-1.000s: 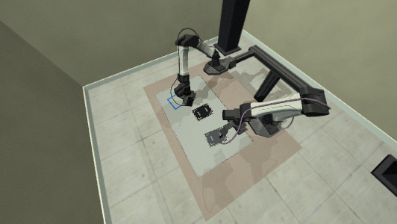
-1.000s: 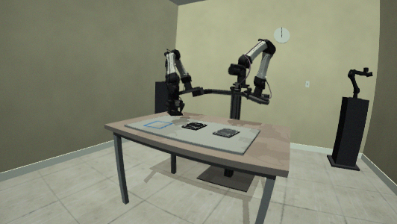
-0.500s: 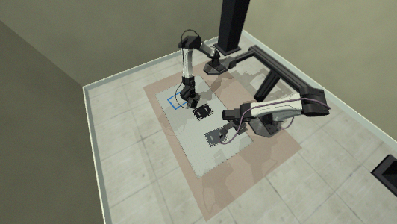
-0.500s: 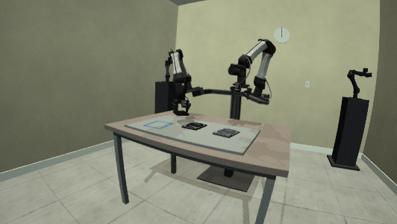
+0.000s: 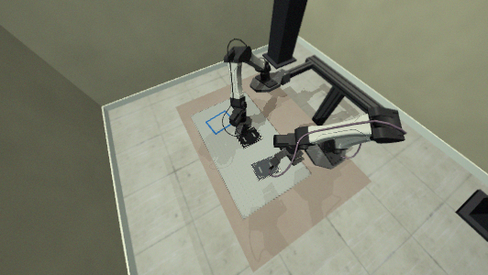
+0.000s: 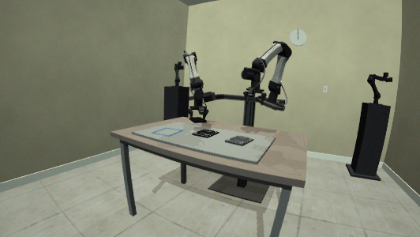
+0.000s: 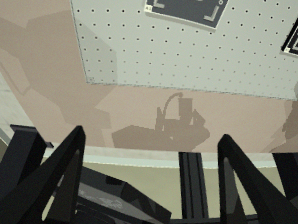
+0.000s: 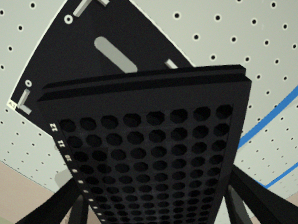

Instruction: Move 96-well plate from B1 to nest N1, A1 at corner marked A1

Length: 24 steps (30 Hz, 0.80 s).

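Lab-like room: perforated board [image 5: 229, 174] [image 6: 189, 142] [image 7: 145, 55] [image 8: 235, 30], 96-well plate [image 8: 145, 135], bench [image 5: 257, 243] [image 6: 294, 174] [image 7: 45, 100].

Right arm [image 5: 236, 78] [image 6: 193, 69] extended over the bench, wrist turned downward; right gripper [image 6: 198, 114] [image 8: 155, 202] closed on its load, held raised. Left arm [image 5: 341, 133] [image 6: 280, 67] folded at the elbow; left gripper [image 7: 154, 139] wide open, fingers apart.
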Motion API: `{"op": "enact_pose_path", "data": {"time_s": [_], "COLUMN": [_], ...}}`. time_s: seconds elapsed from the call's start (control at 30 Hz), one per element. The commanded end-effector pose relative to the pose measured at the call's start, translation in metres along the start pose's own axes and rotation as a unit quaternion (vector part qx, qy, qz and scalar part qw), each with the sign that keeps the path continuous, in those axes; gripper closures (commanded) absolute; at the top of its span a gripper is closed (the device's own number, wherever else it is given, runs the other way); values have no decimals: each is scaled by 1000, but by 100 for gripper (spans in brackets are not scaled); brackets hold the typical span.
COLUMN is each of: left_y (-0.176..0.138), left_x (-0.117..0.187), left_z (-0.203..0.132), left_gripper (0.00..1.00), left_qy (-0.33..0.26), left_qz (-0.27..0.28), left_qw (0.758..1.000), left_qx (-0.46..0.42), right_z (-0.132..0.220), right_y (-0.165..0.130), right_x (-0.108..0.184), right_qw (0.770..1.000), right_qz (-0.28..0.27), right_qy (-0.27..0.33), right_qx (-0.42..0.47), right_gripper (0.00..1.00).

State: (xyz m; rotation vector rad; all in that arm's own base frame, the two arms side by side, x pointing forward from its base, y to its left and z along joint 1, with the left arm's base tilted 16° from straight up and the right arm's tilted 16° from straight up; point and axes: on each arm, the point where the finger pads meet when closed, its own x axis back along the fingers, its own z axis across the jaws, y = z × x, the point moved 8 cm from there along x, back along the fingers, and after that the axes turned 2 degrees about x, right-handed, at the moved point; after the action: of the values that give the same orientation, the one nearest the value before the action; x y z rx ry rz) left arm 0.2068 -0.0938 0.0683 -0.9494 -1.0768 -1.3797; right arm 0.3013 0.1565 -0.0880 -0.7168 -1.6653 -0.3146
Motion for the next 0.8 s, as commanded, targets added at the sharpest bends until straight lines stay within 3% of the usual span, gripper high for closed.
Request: {"op": "enact_pose_path", "data": {"time_s": [0.0, 0.57, 0.77], "left_y": [-6, -6, -6], "left_x": [2, 2, 2], "left_z": [2, 2, 2], "left_gripper": [0, 0, 0], "left_qy": [-1, -1, -1], "left_qz": [5, 5, 5], "left_qw": [1000, 1000, 1000], "left_qx": [-1, -1, -1], "right_z": [14, 60, 51], "right_y": [10, 30, 31], "right_x": [0, 3, 3], "right_qw": [1000, 1000, 1000], "right_qz": [-2, -1, -2], "right_qy": [6, 5, 6], "right_qx": [-8, -8, -22], "right_gripper": [100, 100, 100]}}
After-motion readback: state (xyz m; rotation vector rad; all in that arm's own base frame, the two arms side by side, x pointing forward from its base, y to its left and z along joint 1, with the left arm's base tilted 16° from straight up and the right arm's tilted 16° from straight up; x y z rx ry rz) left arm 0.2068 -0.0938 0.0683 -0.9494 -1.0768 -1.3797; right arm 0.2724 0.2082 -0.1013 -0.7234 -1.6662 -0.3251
